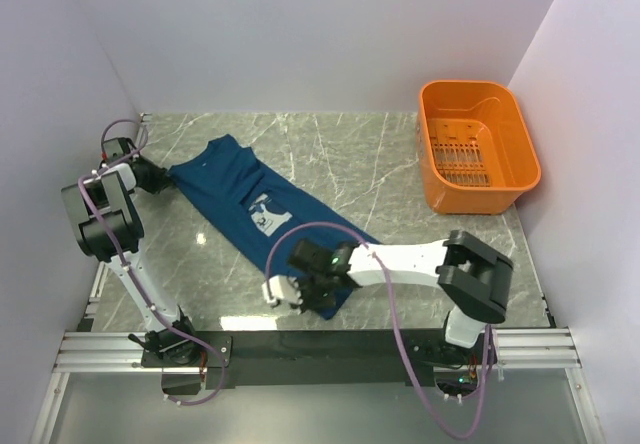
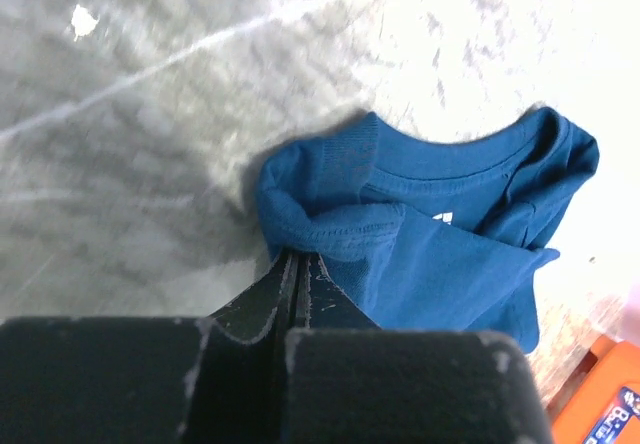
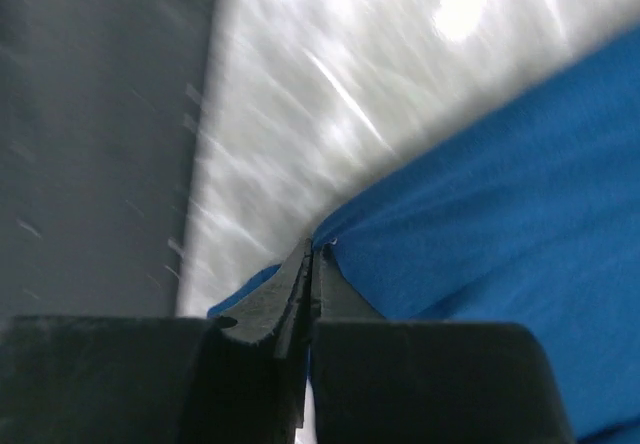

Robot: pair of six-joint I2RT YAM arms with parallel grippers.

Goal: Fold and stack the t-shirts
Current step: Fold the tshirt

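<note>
**A:** Status on the grippers?

**B:** Both are closed on cloth. The left gripper (image 1: 160, 176) has its jaws pressed together on a rolled edge at the collar end of the t-shirt (image 1: 250, 199). The left wrist view shows the neckline just beyond the fingertips (image 2: 296, 282). The right gripper (image 1: 322, 302) is pinched on the shirt's edge at the opposite end, with blue fabric on both sides of the jaws in its wrist view.

**A:** Where's the shirt?

**B:** On the table (image 1: 400, 184), left of centre, lying as 1 narrow strip. The print faces up about mid-length. The orange basket (image 1: 432, 169) is well apart at the far right.

**A:** Axis?

**B:** Diagonal, from far-left to near-right. The collar end is beside the left arm and the other end is at the near edge under the right wrist. So there's 1 end per arm, neither has to reach across, and the shirt lies between the 2 grippers.

**A:** Next move?

**B:** My guess is a fold across the long axis, carrying 1 end along the diagonal onto the other. The right arm's end looks like the easier one to lift. The risk is that each pinch is right at the edge, so the cloth could slip out.

**A:** Any other shirts, or a stack?

**B:** None in view.
</note>
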